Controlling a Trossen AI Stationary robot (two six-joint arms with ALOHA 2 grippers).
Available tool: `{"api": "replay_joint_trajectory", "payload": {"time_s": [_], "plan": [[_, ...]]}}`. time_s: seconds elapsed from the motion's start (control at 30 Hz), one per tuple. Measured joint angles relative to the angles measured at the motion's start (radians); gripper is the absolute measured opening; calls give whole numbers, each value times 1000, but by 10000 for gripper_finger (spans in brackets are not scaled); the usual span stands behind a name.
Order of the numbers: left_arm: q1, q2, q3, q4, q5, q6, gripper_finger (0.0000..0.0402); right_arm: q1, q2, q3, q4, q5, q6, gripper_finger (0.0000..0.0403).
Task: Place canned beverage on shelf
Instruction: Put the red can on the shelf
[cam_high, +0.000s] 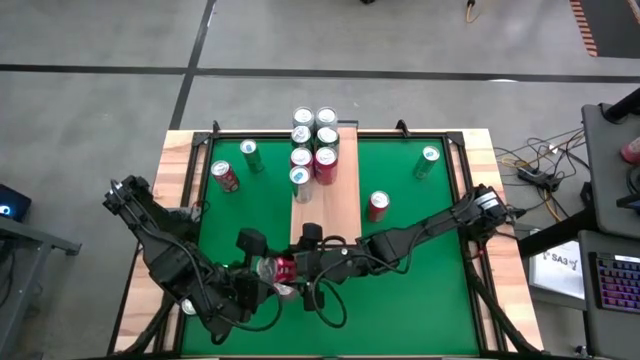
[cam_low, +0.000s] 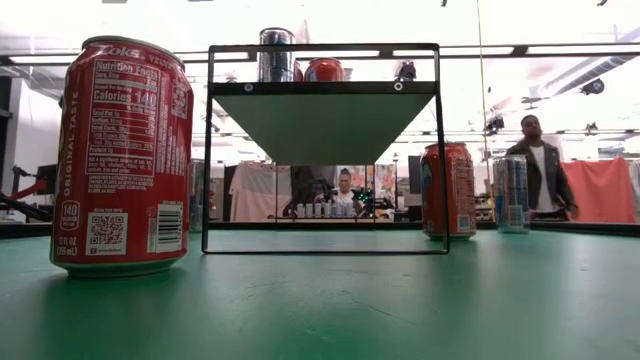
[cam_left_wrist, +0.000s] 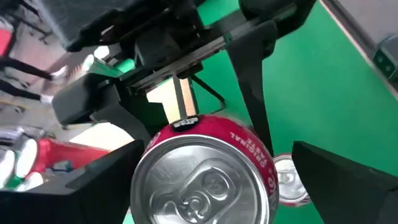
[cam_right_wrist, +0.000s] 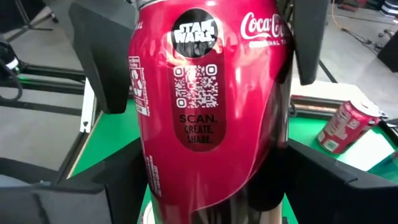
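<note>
Grey concrete floor (cam_high: 100, 40), bright ceiling lights (cam_low: 560, 48), desk keyboard (cam_high: 612, 282)

- Green table surface (cam_high: 420, 260) fills the middle, with a pale wooden rim (cam_high: 180, 150) around it.
- Right of the table there's a keyboard (cam_high: 612, 280), its keys lit purple.
- A white sheet (cam_high: 560, 265) lies just beside that right edge.
- Farther off on the right, cables (cam_high: 540, 165) tangle on the grey floor.
- Far back in the room, 1 person (cam_low: 540, 165) in a dark jacket stands at the right.
- A 2nd person (cam_low: 345, 190) is at the centre.
</note>
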Motion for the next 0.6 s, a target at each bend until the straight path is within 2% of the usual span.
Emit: {"api": "replay_joint_trajectory", "payload": {"time_s": [0.17,0.4,0.5,0.6], "plan": [[-1,-32,0,-12,-125,42,375,-10,-33,0,-45,7,1,289],[-8,-147,-24,-7,-142,17,368,-35,-80,-11,-127,56,-12,289],[-18,-207,-82,42,-147,12,368,-53,-103,-42,-122,53,-13,289],[-28,-278,-195,146,-182,30,368,-73,-126,-87,-116,57,8,289]]}}
